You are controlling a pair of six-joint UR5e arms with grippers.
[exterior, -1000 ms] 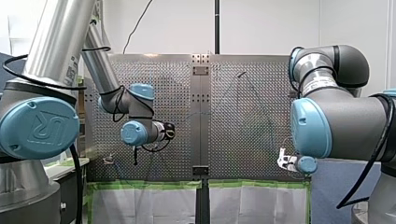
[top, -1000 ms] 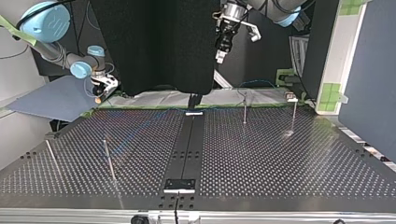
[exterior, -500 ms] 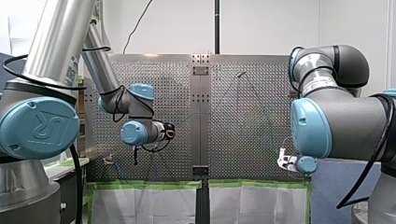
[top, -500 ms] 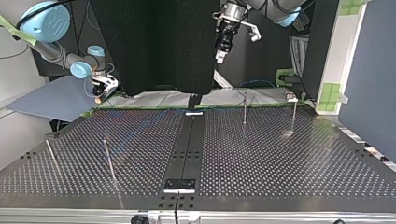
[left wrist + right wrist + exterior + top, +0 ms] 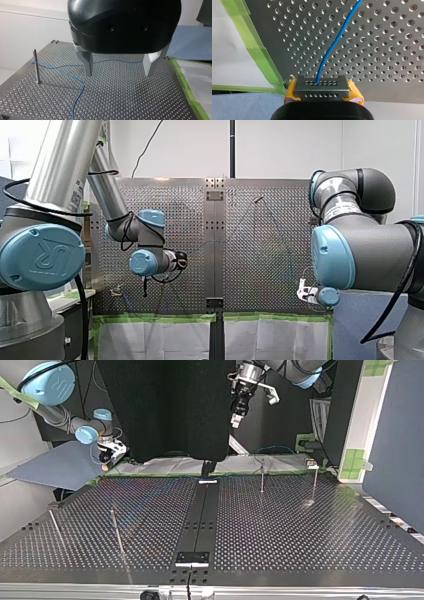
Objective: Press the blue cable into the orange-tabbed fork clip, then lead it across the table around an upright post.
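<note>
Above the table, my left gripper is hovering spread wide, the blue cable lying ahead. My right gripper is pinching it.

The robot's left arm was a brushed silver tube. Its pale blue joint cap, at the front view's nine o'clock, was embossed with the letters UR. Thin black cables looped round the collar and hung below the cap. The right arm, at three o'clock, had dark grey housings, a plain blue cap and a black cable trailing along it.

The left gripper had a glossy black domed housing with two small holes and tapered grey metal fingers. The right gripper had a black body and a grey face drilled with two rows of small holes. Yellow-orange pads sat at the face's four and eight o'clock.
</note>
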